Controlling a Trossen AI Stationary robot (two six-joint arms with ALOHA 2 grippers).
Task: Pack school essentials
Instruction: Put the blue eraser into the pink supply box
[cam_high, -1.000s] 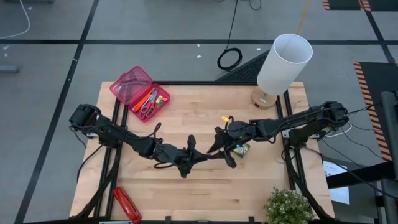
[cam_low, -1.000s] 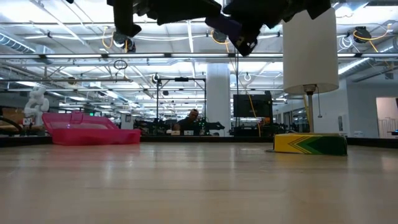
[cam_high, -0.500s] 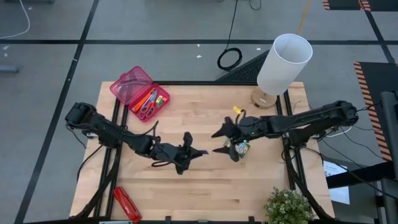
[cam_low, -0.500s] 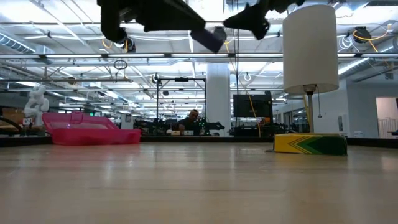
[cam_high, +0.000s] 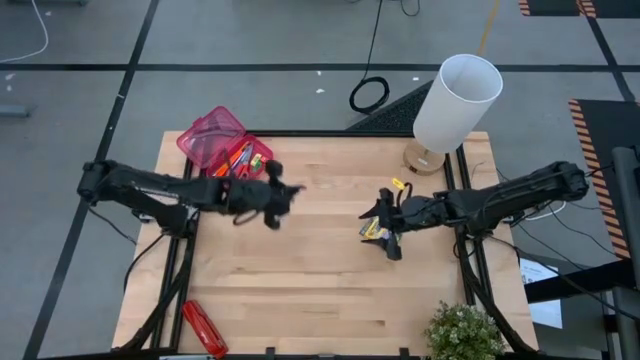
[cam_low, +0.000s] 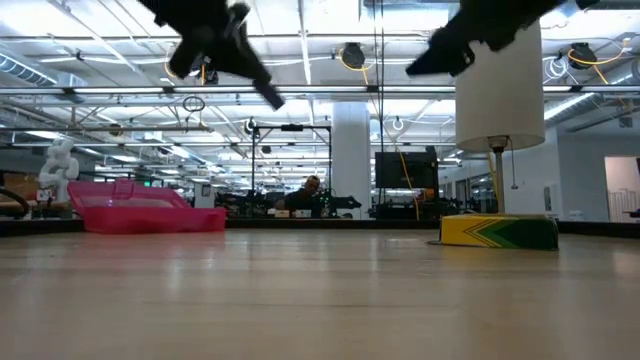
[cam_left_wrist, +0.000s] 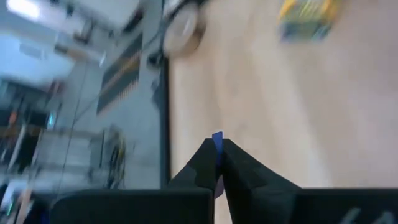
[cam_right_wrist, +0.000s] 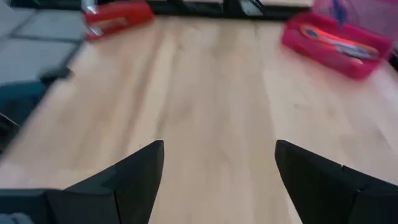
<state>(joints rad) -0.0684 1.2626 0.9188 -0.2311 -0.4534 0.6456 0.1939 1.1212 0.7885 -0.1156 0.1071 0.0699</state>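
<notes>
The open pink pencil case (cam_high: 213, 142) lies at the table's far left, with scissors and pens in its tray (cam_high: 240, 162). My left gripper (cam_high: 287, 190) hangs in the air just right of the case, shut on a small blue piece (cam_left_wrist: 217, 138). The green-yellow crayon box (cam_high: 369, 231) lies flat on the table right of the middle, and also shows in the low view (cam_low: 498, 231). My right gripper (cam_high: 384, 231) hovers open over the box, with nothing between its fingers (cam_right_wrist: 134, 171). My left gripper pinches the small blue piece between its two fingertips. Only the piece's end (cam_left_wrist: 217, 137) sticks out past the tips; the fingers hide everything else of it. The gripper is well above the table, so the piece is lifted clear.
A white lamp (cam_high: 455, 100) stands at the far right, its base (cam_high: 424, 158) on the table. A long red stapler-like object (cam_high: 203, 328) lies at the near left corner. A potted plant (cam_high: 463, 332) sits at the near right edge. The near middle of the table shows bare wood.
The two grippers stood close together at the table's middle. My left gripper has since swung toward the far left, to the pink case, staying high above the table. My right gripper has drawn back toward the right edge and now hovers over the crayon box.
</notes>
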